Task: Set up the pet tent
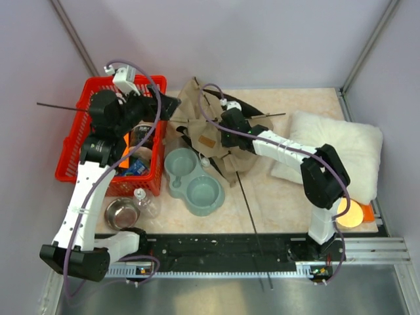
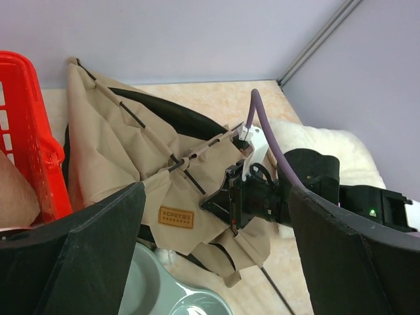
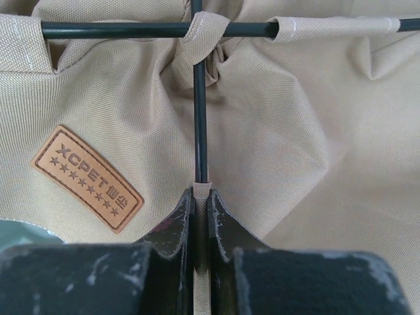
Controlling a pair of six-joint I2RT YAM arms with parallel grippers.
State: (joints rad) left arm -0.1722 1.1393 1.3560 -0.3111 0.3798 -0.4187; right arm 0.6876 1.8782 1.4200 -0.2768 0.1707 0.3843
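Pinching a thin dark pole [image 3: 199, 118] in the right hand [image 3: 201, 200], fingers closed right down on it, just below the fabric loop [image 3: 205, 29] where two poles cross. Beyond, pet tent [image 3: 295, 144] slumped in a crumpled heap mid-counter [image 1: 282, 197], beside the red basket [image 1: 72, 154]. Probably light, floppy cloth on springy, slippery rods; best gripped at poles or sleeves. Hovering at the tent's left edge, left hand [image 2: 216, 197] spread wide, holding nothing.

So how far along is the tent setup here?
Done: two poles already cross through the fabric loop of the pet tent. In hand: the right gripper is shut on one thin pole, while the left gripper hangs open beside the tent. Left: the tent lies collapsed, and a long pole lies across the table.
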